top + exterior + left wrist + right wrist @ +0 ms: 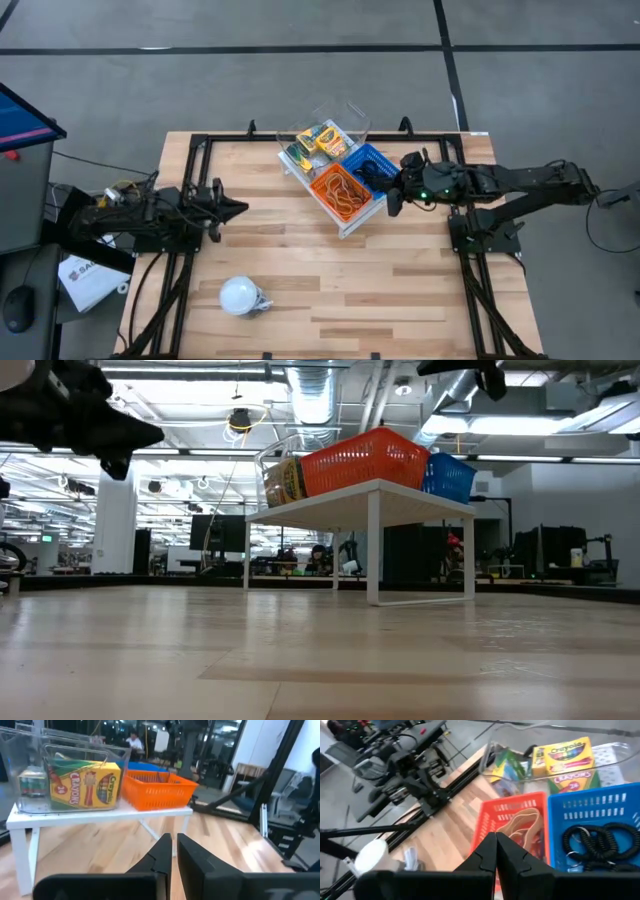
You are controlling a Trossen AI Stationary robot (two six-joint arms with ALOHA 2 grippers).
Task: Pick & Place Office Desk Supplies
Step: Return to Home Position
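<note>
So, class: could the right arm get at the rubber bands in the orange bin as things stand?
Probably yes: the right gripper hangs close by the orange bin, which is open on top, and nothing covers the rubber bands.

This is a robotics lab in an open industrial hall. A black-framed wooden bench (300, 290) carries a left arm (130, 215) at 9 o'clock and a right arm (520, 180) at 3 o'clock, with loose cables (118, 188) by the left one. The grey floor (250, 90) is crossed by black tape lines (300, 48). Beyond the bench are bare ceiling ducts (312, 395), strip lights (530, 425), monitors (215, 532) and a seated person (133, 741).
</note>
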